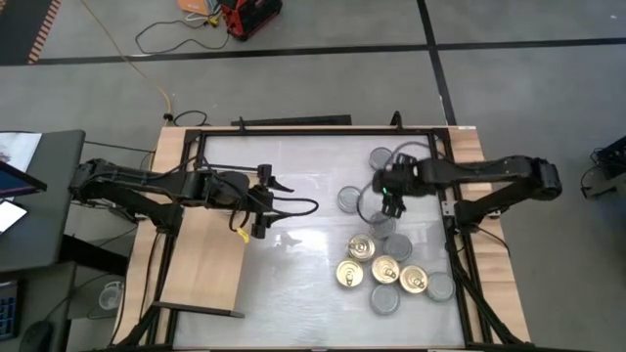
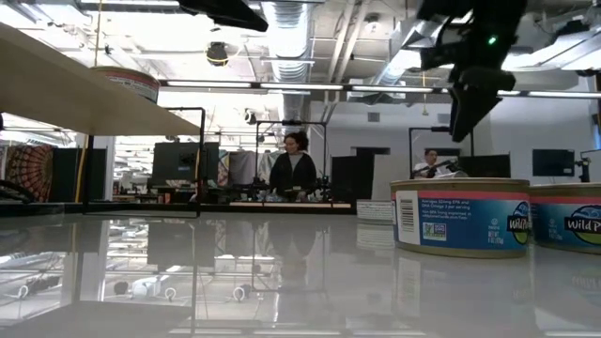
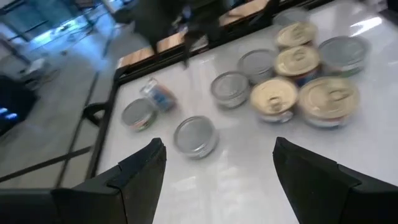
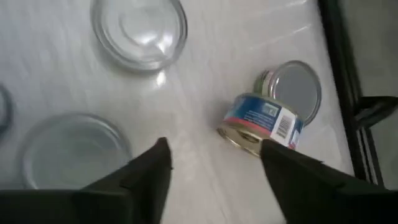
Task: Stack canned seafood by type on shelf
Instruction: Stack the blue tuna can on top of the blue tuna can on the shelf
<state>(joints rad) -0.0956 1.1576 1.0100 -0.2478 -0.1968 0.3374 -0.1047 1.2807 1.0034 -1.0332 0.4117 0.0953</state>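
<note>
Gold tops catch your eye first: four pull-tab tins [image 1: 382,270] sit bunched on the white table [image 1: 293,284], near its front right, with silver-grey tins [image 1: 383,299] touching them on the outside of the cluster. More grey tins [image 1: 350,199] lie scattered toward the back right. Your right gripper [image 1: 393,207] hangs above that scatter, fingers spread and nothing between them. Look through its wrist camera: one tin [image 4: 262,122] lies tipped on its side, blue and red label up, leaning against a flat grey tin [image 4: 297,89] right by the black frame. Your left gripper [image 1: 262,204] waits over the middle of the table, jaws wide, empty, pointing toward the cluster. Over on the left you have the shelf [image 1: 203,259], a pale wooden board in a thin black frame. From the low camera, one tin [image 2: 127,83] stands on the board [image 2: 75,94]. Two labelled tins [image 2: 460,216] stand close to that low lens on the right.
</note>
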